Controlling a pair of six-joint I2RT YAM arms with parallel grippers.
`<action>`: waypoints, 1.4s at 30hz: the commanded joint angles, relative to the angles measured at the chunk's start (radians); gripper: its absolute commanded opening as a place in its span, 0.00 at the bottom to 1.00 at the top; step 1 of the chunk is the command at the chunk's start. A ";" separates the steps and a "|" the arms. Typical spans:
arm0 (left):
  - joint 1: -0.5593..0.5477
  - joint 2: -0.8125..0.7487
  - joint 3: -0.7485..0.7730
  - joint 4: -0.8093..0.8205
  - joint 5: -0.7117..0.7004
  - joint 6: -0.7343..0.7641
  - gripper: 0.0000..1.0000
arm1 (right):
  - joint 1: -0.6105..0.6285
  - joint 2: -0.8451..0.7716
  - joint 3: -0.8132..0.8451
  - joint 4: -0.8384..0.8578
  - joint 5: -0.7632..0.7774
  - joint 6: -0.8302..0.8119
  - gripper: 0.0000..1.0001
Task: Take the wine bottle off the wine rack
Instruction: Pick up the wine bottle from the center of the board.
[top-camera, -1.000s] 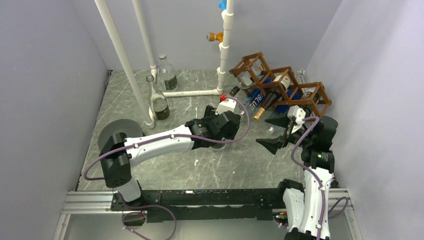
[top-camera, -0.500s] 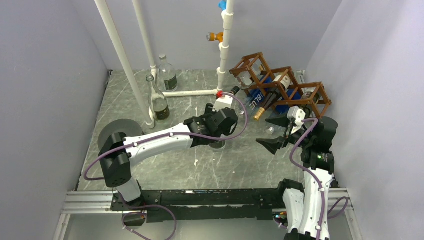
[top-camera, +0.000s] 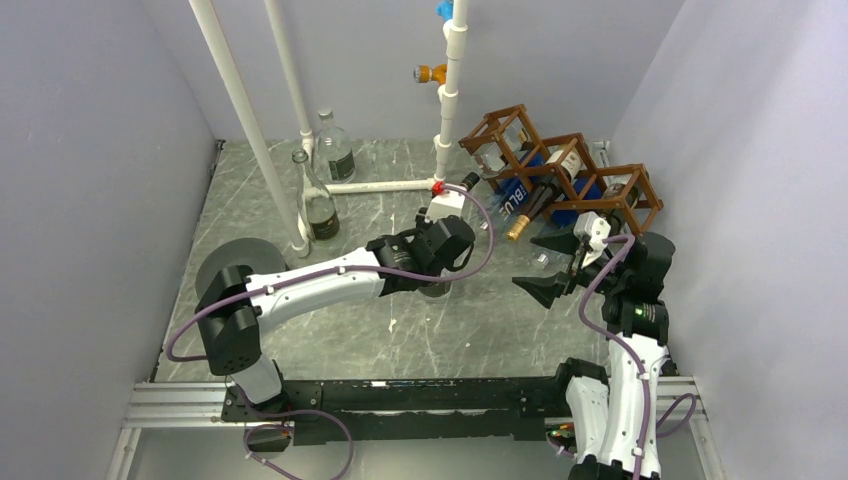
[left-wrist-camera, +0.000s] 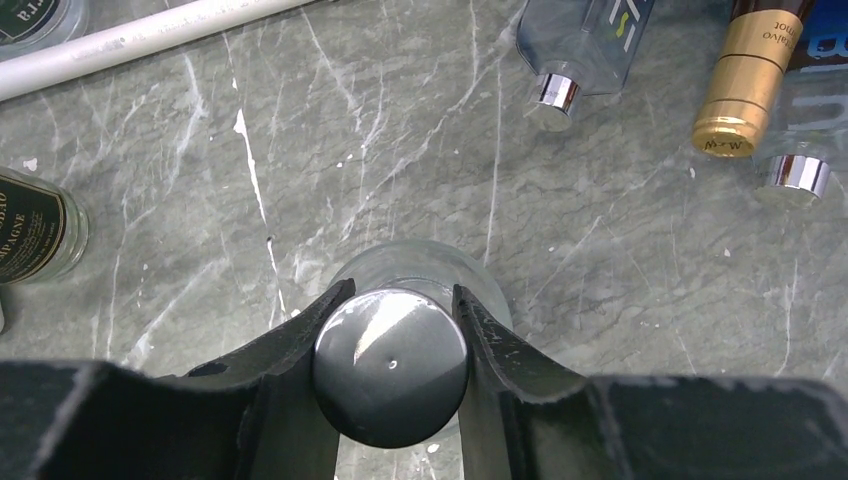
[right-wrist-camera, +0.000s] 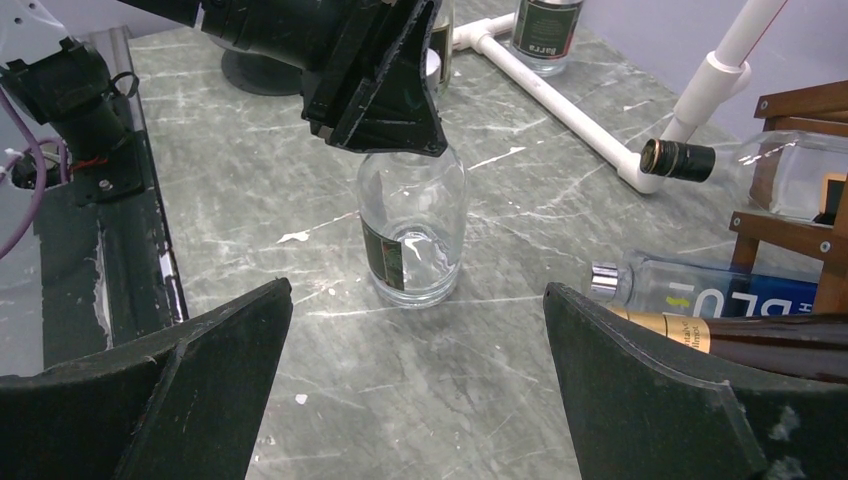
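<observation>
The brown wine rack (top-camera: 545, 145) stands at the back right with bottles lying in its cells. A wine bottle with a gold foil neck (top-camera: 522, 222) (left-wrist-camera: 745, 80) (right-wrist-camera: 680, 325) pokes out of it toward the table. My left gripper (top-camera: 437, 283) (left-wrist-camera: 400, 290) slants downward. Its jaws are shut on the black cap (left-wrist-camera: 390, 365) of a clear glass bottle (right-wrist-camera: 412, 235) standing upright on the table in front of the rack. My right gripper (top-camera: 525, 263) (right-wrist-camera: 417, 288) hovers wide open just right of that bottle, holding nothing.
A blue-labelled clear bottle (top-camera: 512, 200) (right-wrist-camera: 690, 290) and a dark-capped bottle (top-camera: 470, 182) (right-wrist-camera: 680, 160) also lie in the rack. Two upright bottles (top-camera: 318, 205) stand at the back left among white pipes (top-camera: 240, 110). A grey disc (top-camera: 235, 265) lies left.
My left jaws have closed from wide open onto the clear bottle's cap, and that wrist has shifted slightly back and left. The right arm has not moved.
</observation>
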 joint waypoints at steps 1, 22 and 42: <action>0.006 -0.088 -0.022 0.082 -0.049 0.079 0.00 | -0.005 0.009 0.000 -0.010 -0.036 -0.032 1.00; 0.363 -0.120 0.030 0.402 0.177 0.289 0.00 | -0.029 0.033 0.003 -0.035 -0.062 -0.048 1.00; 0.562 0.126 0.318 0.513 0.266 0.368 0.00 | -0.030 0.032 0.001 -0.041 -0.073 -0.055 1.00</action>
